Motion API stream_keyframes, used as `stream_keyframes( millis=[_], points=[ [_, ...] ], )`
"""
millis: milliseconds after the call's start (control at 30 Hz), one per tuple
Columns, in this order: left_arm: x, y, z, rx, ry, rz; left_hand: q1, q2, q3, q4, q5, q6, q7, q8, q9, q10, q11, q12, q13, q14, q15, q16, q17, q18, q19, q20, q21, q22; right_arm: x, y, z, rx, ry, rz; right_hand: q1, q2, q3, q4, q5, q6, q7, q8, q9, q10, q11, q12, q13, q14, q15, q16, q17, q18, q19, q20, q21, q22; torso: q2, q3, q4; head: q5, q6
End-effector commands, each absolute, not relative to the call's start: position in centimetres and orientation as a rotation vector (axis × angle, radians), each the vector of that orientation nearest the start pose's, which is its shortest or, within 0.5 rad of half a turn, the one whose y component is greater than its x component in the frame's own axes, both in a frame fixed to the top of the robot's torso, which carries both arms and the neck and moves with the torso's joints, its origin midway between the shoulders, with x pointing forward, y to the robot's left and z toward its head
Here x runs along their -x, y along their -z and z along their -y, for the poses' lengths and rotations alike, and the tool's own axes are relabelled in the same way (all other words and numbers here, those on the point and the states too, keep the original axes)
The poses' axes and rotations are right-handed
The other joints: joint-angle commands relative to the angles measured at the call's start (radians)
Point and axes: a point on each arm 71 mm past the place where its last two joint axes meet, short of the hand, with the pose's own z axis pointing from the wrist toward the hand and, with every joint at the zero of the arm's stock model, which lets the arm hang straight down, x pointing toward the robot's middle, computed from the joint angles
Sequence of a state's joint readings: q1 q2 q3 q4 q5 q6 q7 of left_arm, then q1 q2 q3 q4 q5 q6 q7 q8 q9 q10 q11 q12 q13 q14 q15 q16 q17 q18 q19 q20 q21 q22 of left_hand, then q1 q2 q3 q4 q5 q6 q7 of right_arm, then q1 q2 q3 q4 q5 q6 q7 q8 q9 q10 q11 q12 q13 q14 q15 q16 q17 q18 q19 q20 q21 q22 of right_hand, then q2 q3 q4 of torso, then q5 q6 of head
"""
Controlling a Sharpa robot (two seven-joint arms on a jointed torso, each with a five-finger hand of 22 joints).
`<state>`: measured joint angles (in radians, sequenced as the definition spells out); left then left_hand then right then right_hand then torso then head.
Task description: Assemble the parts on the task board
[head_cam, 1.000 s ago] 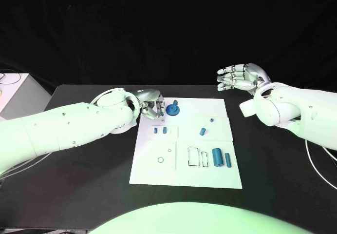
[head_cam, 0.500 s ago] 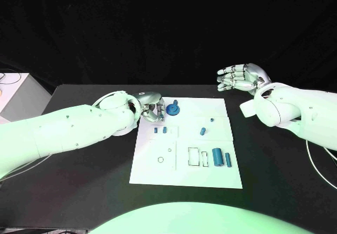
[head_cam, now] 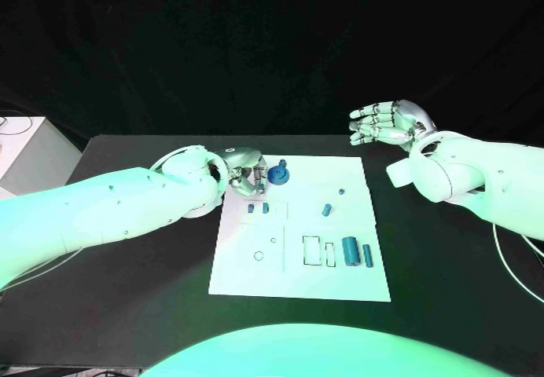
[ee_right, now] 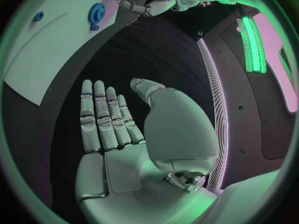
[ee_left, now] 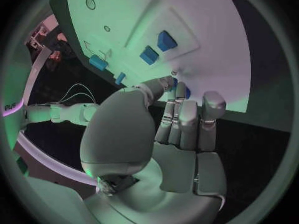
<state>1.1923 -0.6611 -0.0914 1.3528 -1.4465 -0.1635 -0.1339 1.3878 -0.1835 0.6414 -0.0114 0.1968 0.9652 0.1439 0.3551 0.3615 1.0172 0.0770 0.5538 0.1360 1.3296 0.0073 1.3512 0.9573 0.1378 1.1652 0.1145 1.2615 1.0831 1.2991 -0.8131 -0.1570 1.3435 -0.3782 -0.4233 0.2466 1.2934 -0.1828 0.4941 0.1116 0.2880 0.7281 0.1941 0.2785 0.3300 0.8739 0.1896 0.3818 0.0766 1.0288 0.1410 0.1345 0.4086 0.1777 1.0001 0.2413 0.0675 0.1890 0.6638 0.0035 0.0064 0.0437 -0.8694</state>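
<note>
The white task board lies mid-table. At its far left corner stands a blue gear, also in the right wrist view. My left hand hangs just beside the gear with fingers curled and thumb drawn near them. In the left wrist view blue peeks between the fingertips; I cannot tell whether they touch the gear. Two small blue blocks, two small pegs and two cylinders lie on the board. My right hand is raised beyond the board's far right corner, fingers spread, holding nothing.
A white box stands off the table's left edge. Thin cables trail by my right arm. Outlined slots and a small ring mark show on the board's near half. Bare black table surrounds the board.
My left hand has edged slightly toward the gear. The gear, the other parts and my right hand have stayed put.
</note>
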Motion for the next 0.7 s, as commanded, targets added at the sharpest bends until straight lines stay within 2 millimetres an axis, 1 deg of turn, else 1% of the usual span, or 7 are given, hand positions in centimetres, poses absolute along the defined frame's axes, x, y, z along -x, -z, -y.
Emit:
stream_keyframes(
  millis=[33, 233, 433, 600, 700],
  points=[
    [-50.06, 22.89, -15.17, -0.265, 0.622, -1.888, -0.006, -0.004, 0.002, -0.001, -0.002, 0.01, 0.0, -0.001, 0.001, 0.005, 0.0, -0.007, 0.0, 0.0, 0.001, -0.006, -0.001, -0.015, 0.003, 0.001, -0.001, -0.002, -52.47, 17.95, 25.26, -0.757, -1.101, -1.516, -0.001, 0.007, 0.002, -0.005, 0.0, 0.006, 0.064, -0.005, -0.001, 0.004, 0.003, 0.003, -0.001, 0.005, -0.002, -0.007, -0.001, 0.005, 0.004, 0.003, 0.0, -0.001, 0.0, -0.0006, 0.0006, 0.001, -0.002],
    [-50.16, 23.05, -15.17, -0.263, 0.62, -1.897, -0.007, -0.004, 0.002, 0.0, -0.002, 0.01, 0.001, -0.002, 0.001, 0.005, 0.0, -0.007, 0.0, 0.0, 0.001, -0.006, -0.001, -0.015, 0.004, 0.0, 0.0, -0.001, -52.47, 17.93, 25.3, -0.758, -1.098, -1.513, -0.001, 0.008, 0.002, -0.006, 0.0, 0.007, 0.064, -0.005, -0.001, 0.005, 0.003, 0.003, -0.002, 0.005, -0.002, -0.007, -0.002, 0.005, 0.004, 0.003, 0.001, -0.003, 0.0, -0.0006, 0.0006, 0.002, -0.003],
    [-50.11, 23.24, -15.1, -0.264, 0.619, -1.904, -0.007, -0.004, 0.002, 0.0, -0.003, 0.011, 0.001, -0.002, 0.001, 0.006, 0.0, -0.008, 0.0, 0.0, 0.001, -0.006, -0.002, -0.015, 0.004, 0.0, 0.0, -0.001, -52.48, 17.91, 25.36, -0.759, -1.094, -1.507, -0.001, 0.008, 0.002, -0.006, 0.0, 0.009, 0.064, -0.004, -0.001, 0.007, 0.002, 0.005, -0.003, 0.007, -0.003, -0.006, -0.002, 0.006, 0.005, 0.002, 0.001, -0.004, 0.0, -0.0015, 0.001, 0.001, -0.003],
    [-50.14, 23.33, -15.13, -0.259, 0.618, -1.907, -0.007, -0.004, 0.002, 0.0, -0.003, 0.011, 0.0, -0.002, 0.001, 0.006, 0.0, -0.009, 0.001, 0.001, 0.001, -0.005, 0.002, -0.015, 0.003, 0.0, -0.001, -0.001, -52.47, 17.89, 25.39, -0.76, -1.091, -1.503, -0.001, 0.008, 0.002, -0.006, 0.001, 0.01, 0.063, -0.004, -0.001, 0.008, 0.002, 0.006, -0.003, 0.009, -0.003, -0.006, -0.003, 0.006, 0.006, 0.002, 0.002, -0.005, 0.0, -0.0004, 0.0004, 0.0, -0.003],
    [-50.15, 23.4, -15.16, -0.258, 0.618, -1.912, -0.007, -0.004, 0.002, 0.0, -0.003, 0.011, 0.0, -0.002, 0.001, 0.006, 0.0, -0.009, 0.001, 0.001, 0.001, -0.005, 0.002, -0.015, 0.003, 0.0, -0.001, -0.001, -52.47, 17.88, 25.39, -0.76, -1.091, -1.502, -0.001, 0.008, 0.002, -0.006, 0.001, 0.011, 0.063, -0.003, -0.001, 0.009, 0.001, 0.006, -0.004, 0.01, -0.003, -0.005, -0.003, 0.006, 0.007, 0.002, 0.002, -0.005, -0.001, -0.0006, 0.0005, -0.001, -0.003]
  ],
)
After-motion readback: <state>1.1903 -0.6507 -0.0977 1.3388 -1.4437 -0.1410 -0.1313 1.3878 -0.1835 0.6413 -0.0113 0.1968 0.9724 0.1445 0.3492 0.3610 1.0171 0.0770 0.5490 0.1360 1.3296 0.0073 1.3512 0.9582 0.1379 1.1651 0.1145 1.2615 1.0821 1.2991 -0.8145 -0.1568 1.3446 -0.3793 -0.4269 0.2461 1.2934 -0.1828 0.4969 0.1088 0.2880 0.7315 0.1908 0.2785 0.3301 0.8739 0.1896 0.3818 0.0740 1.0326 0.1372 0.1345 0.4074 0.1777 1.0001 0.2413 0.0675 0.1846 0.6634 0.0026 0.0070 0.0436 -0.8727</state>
